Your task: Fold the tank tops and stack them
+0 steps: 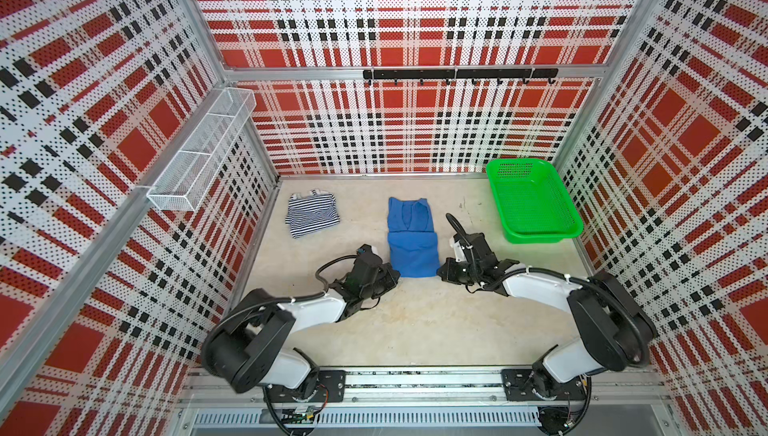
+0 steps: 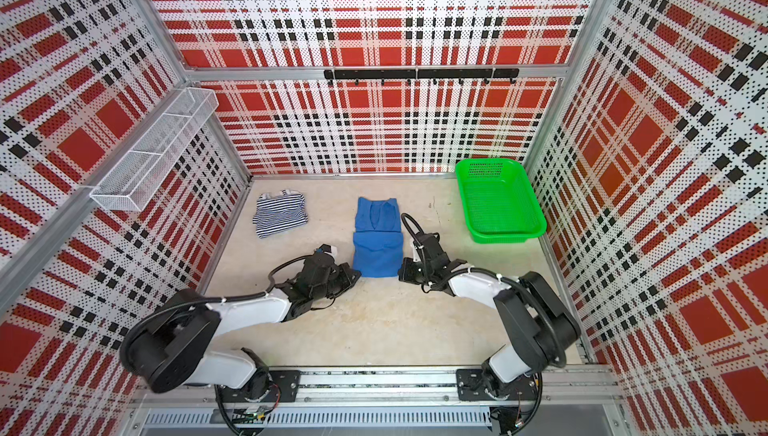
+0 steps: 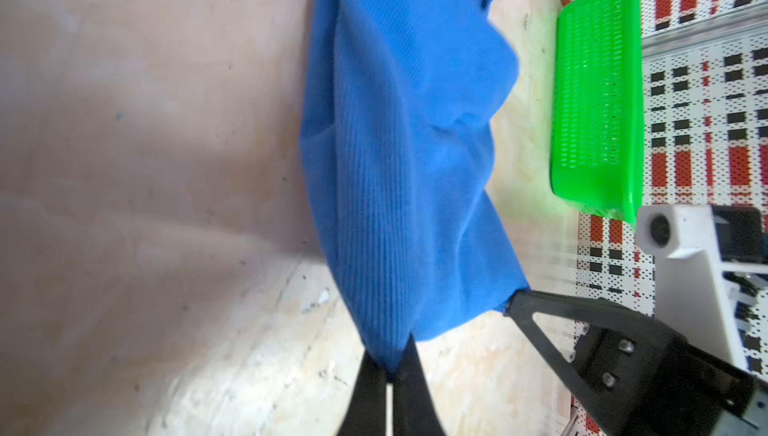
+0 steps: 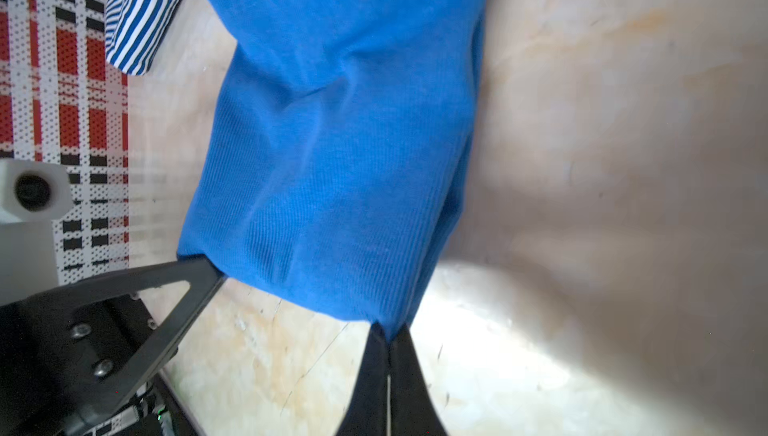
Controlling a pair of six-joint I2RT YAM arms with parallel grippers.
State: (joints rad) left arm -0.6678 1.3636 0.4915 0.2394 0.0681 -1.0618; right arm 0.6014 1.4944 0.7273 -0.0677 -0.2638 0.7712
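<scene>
Plain royal-blue ribbed cloth tank top [image 1: 412,243]: on the middle of the pale table [image 1: 415,330], narrowed to a long strip, with a ridge across the middle; neckline end toward the back wall, hem end toward the arms and lifted a little off the table.
Navy-and-white striped cloth tank top [image 1: 312,214]: folded into a small packet at the back left of the table, well apart from the blue one, touched by neither arm.
Left gripper [image 3: 390,365]: clenched on the near left hem corner of the blue top, pinching cloth right at the fingertips.
Right gripper [image 4: 388,336]: clenched likewise on the near right hem corner.
Green plastic mesh basket [image 1: 544,235]: back right, apart from both tops.
Feel: light and limp, with no stiffness of its own; probably stretchy and grippy rather than slippery, judging by the ribbed knit; bound to sag between the two pinches once lifted higher.
Hold: both hem corners, as now, well suited to laying the near half over the far half; best to catch every layer at each corner, to avoid a trailing under layer.
Care: even lift and equal pace on both sides for a straight edge; low carry, so as not to drag the far half askew.
Stage: probably the last fold of the blue top; stacking with the striped one not yet done.
</scene>
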